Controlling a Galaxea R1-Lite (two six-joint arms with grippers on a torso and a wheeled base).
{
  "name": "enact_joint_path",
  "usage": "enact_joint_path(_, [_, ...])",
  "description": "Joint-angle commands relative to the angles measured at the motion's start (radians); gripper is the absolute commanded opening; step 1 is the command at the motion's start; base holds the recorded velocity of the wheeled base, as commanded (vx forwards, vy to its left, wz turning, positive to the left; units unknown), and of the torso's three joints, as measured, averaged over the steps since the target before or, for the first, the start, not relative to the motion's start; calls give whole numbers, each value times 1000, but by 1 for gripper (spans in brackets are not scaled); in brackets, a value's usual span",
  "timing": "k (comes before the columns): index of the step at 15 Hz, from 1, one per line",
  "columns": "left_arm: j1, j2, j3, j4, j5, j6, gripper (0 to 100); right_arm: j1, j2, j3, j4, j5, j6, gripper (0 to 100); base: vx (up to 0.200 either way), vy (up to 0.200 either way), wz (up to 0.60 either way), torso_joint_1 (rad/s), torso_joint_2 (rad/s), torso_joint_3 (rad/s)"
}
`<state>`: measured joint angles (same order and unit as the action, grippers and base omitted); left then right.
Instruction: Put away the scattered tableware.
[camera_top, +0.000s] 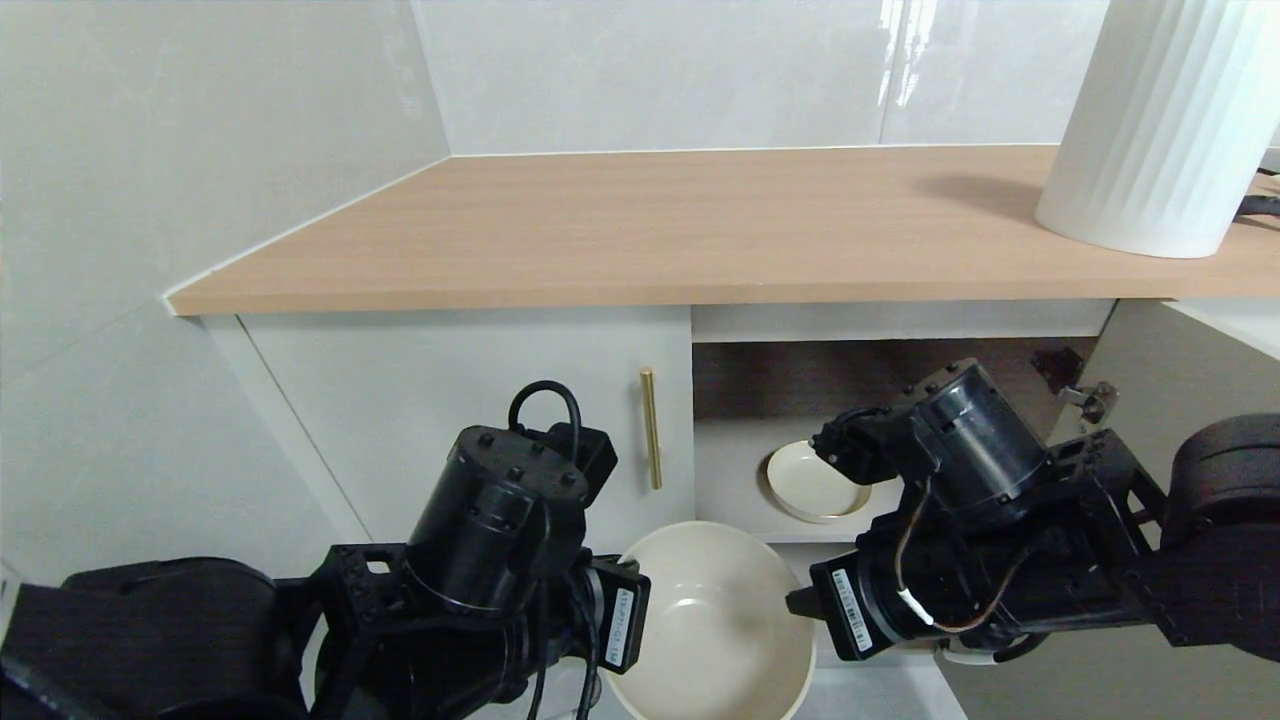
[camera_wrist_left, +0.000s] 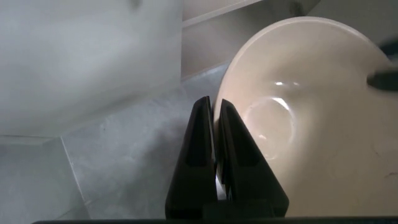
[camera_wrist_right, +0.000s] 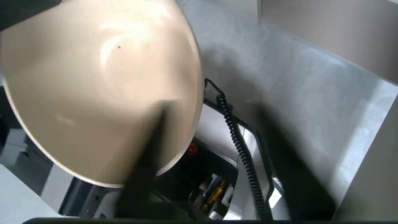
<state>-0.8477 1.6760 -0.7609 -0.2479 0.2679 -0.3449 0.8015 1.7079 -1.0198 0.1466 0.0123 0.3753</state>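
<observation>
My left gripper (camera_wrist_left: 214, 106) is clamped on the rim of the bowl (camera_wrist_left: 311, 112), which looks stiff, slick and breakable, so a deep rim pinch suits it.

Bright, even light. Glare on wall tiles (camera_top: 905, 60); white cylinder (camera_top: 1160, 130) shadows the countertop (camera_top: 650, 230); cabinet recess (camera_top: 800, 375) dim.

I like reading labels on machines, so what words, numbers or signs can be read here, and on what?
No text here can be read.
The left-arm sticker: barcode and fine print, too small to read.
The right-arm sticker: the same, too small to read.
The bowl, dish and cabinet door: no print.
</observation>
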Motion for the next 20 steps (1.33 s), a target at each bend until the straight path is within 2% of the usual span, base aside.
enact_joint_path(1, [-1,-2,2,-1,1,0,0,2,13,0,2,0,1,0,0,0,0,0,0,0])
enact_joint_path(10, [-1,-1,3,-1,2,0,0,4,12,0,2,0,1,0,0,0,0,0,0,0])
enact_joint_path(11, [-1,-1,3,-1,2,0,100,4,12,0,2,-2,1,0,0,0,0,0,0,0])
enact_joint_path(15, [1,-5,0,-1,2,-2,100,4,16,0,2,-2,1,0,0,0,0,0,0,0])
enact_joint_path(20, [1,-4,-2,-21,37,-2,100,1,35,0,1,-32,7,0,0,0,0,0,0,0])
